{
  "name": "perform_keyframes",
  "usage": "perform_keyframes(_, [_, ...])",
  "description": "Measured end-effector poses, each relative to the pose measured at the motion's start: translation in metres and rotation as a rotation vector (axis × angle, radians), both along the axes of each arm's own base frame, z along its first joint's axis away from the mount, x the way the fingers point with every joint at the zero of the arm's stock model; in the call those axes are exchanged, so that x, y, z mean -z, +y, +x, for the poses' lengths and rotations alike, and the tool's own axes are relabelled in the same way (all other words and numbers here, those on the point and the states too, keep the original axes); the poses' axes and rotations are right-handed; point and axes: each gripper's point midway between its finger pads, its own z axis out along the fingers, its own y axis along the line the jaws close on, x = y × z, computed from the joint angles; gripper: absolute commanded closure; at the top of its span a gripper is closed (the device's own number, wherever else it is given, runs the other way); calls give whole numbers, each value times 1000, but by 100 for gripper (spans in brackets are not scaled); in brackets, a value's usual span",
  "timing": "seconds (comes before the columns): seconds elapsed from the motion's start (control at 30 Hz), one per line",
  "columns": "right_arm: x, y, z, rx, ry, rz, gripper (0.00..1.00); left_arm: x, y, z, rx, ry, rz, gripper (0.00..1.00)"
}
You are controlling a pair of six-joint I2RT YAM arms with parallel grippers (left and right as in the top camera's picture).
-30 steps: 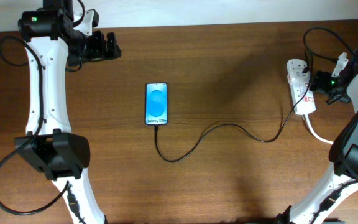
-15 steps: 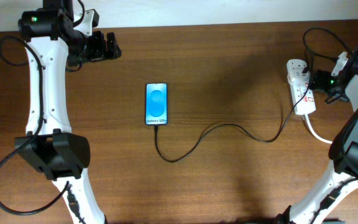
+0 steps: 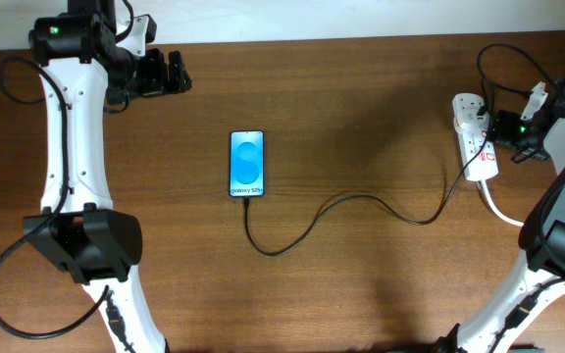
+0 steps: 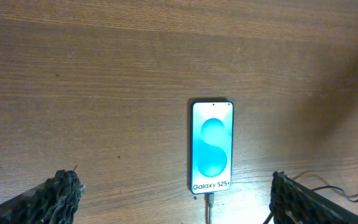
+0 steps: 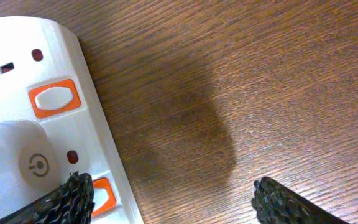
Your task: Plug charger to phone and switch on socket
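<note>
The phone (image 3: pixel 247 164) lies face up mid-table, its blue screen lit; it also shows in the left wrist view (image 4: pixel 212 145). The charger, a thin black cable (image 3: pixel 361 201), runs from the phone's bottom edge (image 4: pixel 208 202) in a curve to the socket (image 3: pixel 473 137), a white power strip at the right. A white adapter (image 5: pixel 11 165) sits in the strip beside orange-framed switches (image 5: pixel 55 98). My right gripper (image 3: pixel 505 130) is open, one finger over a switch (image 5: pixel 101 194). My left gripper (image 3: pixel 170 72) is open and empty at the back left, far from the phone.
A thick white cord (image 3: pixel 498 208) leaves the socket's near end toward the right edge. Robot cables loop at the back right (image 3: pixel 503 59) and left (image 3: pixel 18 74). Both arm bases stand at the table's front corners.
</note>
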Motion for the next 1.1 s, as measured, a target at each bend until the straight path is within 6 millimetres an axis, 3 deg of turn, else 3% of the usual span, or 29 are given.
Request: perform_keyframes(1.1, [-1,7,-5,10,45,17,15,0,0,0,0,0,0,1])
